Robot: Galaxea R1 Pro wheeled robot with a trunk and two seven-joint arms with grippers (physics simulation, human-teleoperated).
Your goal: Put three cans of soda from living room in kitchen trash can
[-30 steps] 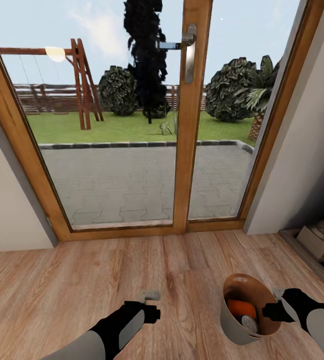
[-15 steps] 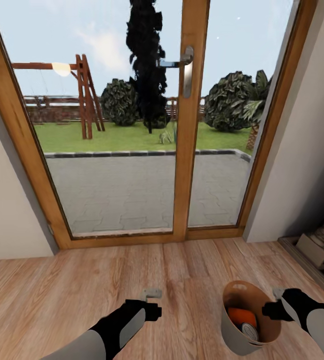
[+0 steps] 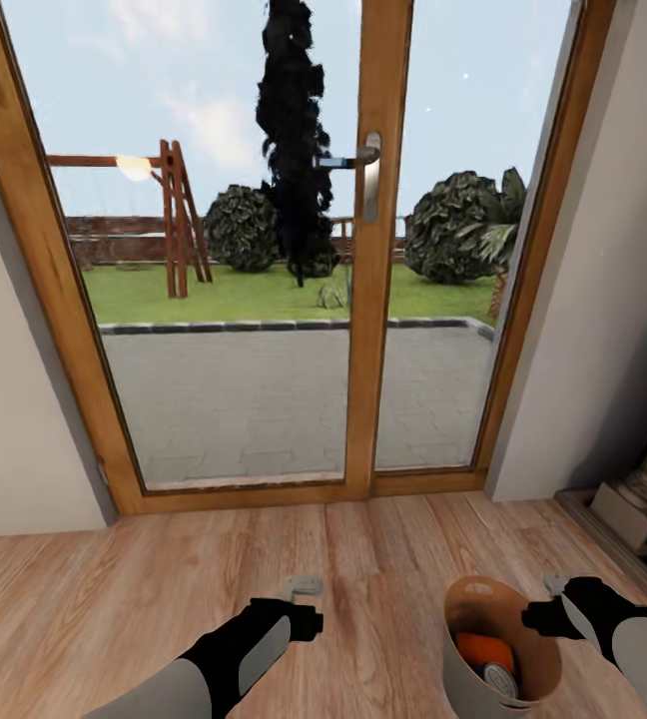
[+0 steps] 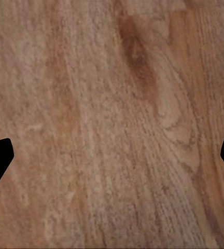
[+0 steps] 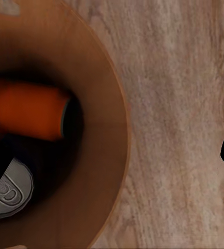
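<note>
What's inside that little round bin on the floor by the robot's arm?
The bin holds an orange soda can lying on its side and a second can's silver top. Its dark bottom hides anything deeper, so a third can cannot be confirmed.

no readable text, no brand or number legible, embossed marks on silver can end (image 5: 8,191) too blurred to read

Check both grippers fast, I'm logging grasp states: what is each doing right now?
Left gripper: open, empty, over the wooden plank floor.
Right gripper: open, empty; at the rim of the grey, tan-lined round wastebasket.
</note>
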